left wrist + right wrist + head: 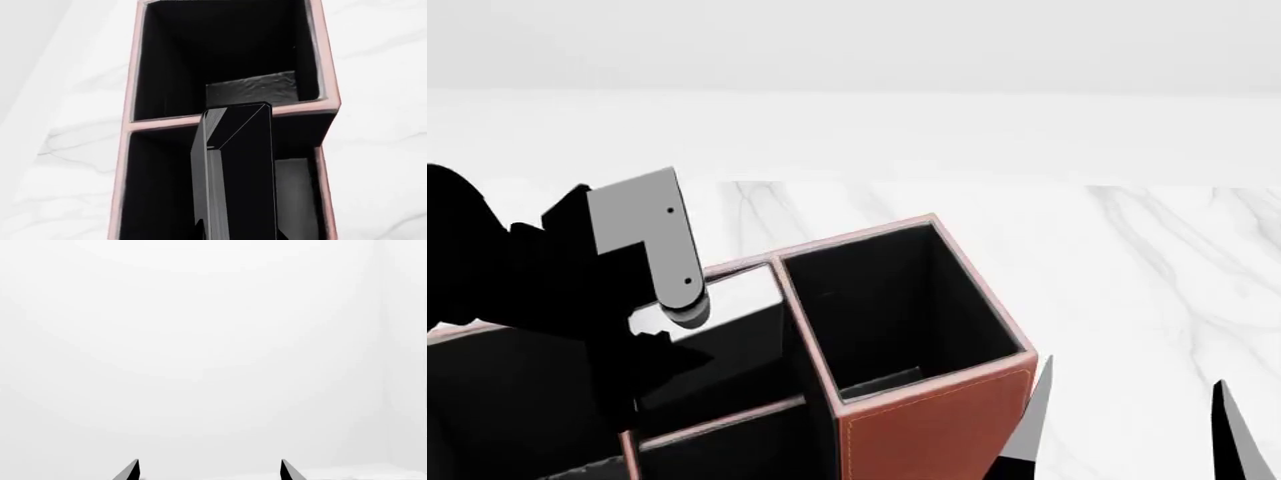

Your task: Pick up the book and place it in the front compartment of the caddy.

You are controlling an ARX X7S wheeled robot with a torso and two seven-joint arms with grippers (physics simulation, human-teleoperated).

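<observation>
- The book [237, 170] shows in the left wrist view as a thin black slab running out from the camera, its far end standing just above the pale rim of the cross divider [173, 121] of the caddy [941, 425].
- The left gripper's [674, 330] fingers cannot be made out against the black book and lining, so whether it grips the book, or how wide it is, cannot be told.
- In the head view the left arm, with its grey bracket [647, 240], hangs over the caddy's lower cells, left of the tall end cell [894, 310].
- Most of the book lies over the front compartment [160, 185], the near black-lined cell in the wrist view; how deep it sits cannot be told.
- Beyond the divider is another black cell [220, 55] with a grey patch on its floor.
- The right gripper [1128, 430] has its two pointed fingers well apart with nothing between them, at the lower right of the head view, beside the caddy's reddish-brown wall.
- The caddy stands on a white marble table [1121, 260].
</observation>
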